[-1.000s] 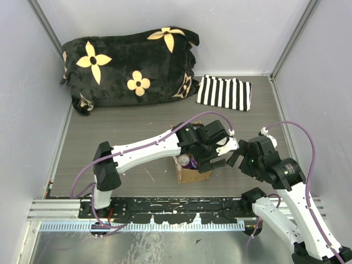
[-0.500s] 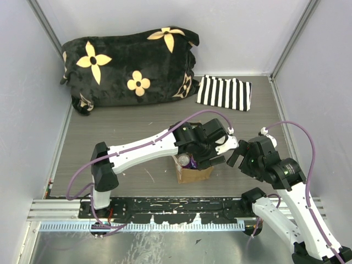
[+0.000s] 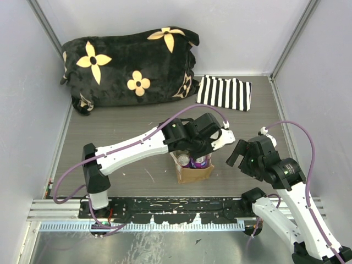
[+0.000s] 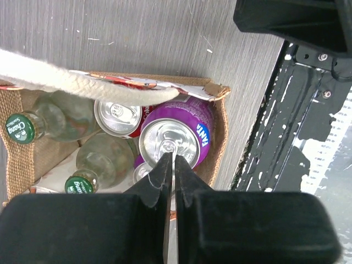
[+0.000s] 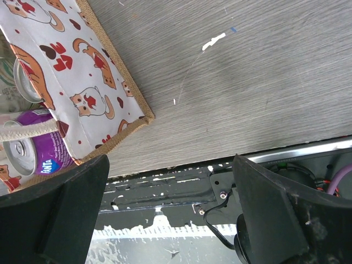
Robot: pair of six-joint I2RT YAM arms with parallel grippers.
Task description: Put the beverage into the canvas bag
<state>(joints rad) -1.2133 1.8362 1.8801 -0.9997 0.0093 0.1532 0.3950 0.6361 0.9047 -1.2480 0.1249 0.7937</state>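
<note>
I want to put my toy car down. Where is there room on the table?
Bare table lies between the pillow and the bag, and in front of the striped cloth. The bag is packed with cans and bottles.

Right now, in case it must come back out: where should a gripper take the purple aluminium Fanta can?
Its top rim, from straight above. The purple Fanta can stands upright in a corner of the tan canvas bag, hemmed by fabric and a red can.
</note>
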